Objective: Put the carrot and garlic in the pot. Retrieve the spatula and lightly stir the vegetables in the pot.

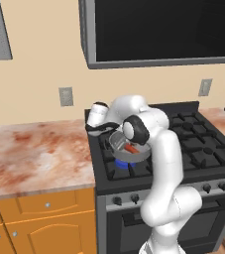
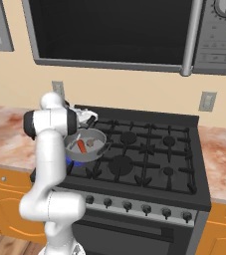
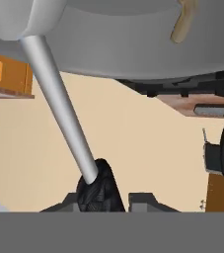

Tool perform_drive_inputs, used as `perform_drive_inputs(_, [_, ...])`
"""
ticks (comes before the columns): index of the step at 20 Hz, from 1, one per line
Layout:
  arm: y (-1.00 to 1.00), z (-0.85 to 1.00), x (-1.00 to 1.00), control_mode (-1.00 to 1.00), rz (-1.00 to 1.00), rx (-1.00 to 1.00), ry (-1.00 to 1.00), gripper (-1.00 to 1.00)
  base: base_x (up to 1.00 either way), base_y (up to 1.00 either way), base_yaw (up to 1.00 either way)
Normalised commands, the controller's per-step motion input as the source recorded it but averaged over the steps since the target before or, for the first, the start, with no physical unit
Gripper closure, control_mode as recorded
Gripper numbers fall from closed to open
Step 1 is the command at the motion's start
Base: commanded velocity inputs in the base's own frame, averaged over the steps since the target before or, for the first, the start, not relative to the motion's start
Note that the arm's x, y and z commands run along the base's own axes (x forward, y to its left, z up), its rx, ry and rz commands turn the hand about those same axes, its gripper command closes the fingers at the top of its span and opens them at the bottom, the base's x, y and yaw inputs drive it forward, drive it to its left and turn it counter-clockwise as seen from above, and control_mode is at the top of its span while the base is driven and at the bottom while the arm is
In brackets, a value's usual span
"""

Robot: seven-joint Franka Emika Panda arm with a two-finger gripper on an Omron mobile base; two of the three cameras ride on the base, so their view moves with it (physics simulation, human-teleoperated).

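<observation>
**Spatula's in hand, pot sits right in front of it, so it's stir time**

The end effector (image 3: 106,201) is nearly closed, pinched on the dark handle of the spatula (image 3: 59,99). In the hand view the silver shaft runs from the fingertips up and to the left, toward a big grey mass that I take to be the pot. That's the long axis to care about. It already aims at the pot, not across it. The blade end runs out of the picture, so I can't tell if it's dipped in yet.

From the base cameras the white hand hangs at the back-left of the stove (image 1: 203,144), just behind the pot (image 2: 89,155) on the wall side and a bit above its rim. So the pot lies forward and down from the hand, close by. There's only one arm, so no question of which is nearer.

The carrot (image 2: 81,146) lies inside the pot, and the beige lump in the hand view looks like the garlic (image 3: 182,22).

The pot sits on the front-left burner, with blue flame underneath. A marbled countertop (image 1: 34,154) is to the left, and a microwave (image 2: 109,30) hangs overhead. My guess is a small sweep is all it needs. Go too wide and the shaft knocks the rim.
</observation>
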Motion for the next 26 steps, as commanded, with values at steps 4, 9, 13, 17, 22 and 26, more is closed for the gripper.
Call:
perform_drive_inputs(4, [0.0, 0.0, -0.09, -1.0, -0.1, -0.01, -0.01, 1.0, 0.0, 0.0, 0.0])
perform_drive_inputs(9, [0.0, 0.0, -0.47, -1.0, -0.06, 0.0, -0.01, 1.0, 0.0, 0.0, 0.0])
perform_drive_inputs(13, [-0.29, -0.02, -0.3, -1.0, -0.09, -0.02, -0.02, 1.0, 0.0, 0.0, 0.0])
perform_drive_inputs(17, [-0.52, -0.05, 0.0, -1.0, -0.07, -0.05, -0.03, 1.0, 0.0, 0.0, 0.0])
perform_drive_inputs(22, [-0.63, 0.0, 0.0, -1.0, -0.07, -0.01, 0.0, 1.0, 0.0, 0.0, 0.0])
perform_drive_inputs(26, [-0.45, 0.28, 0.0, -1.0, -0.04, 0.0, 0.0, 1.0, 0.0, 0.0, 0.0])
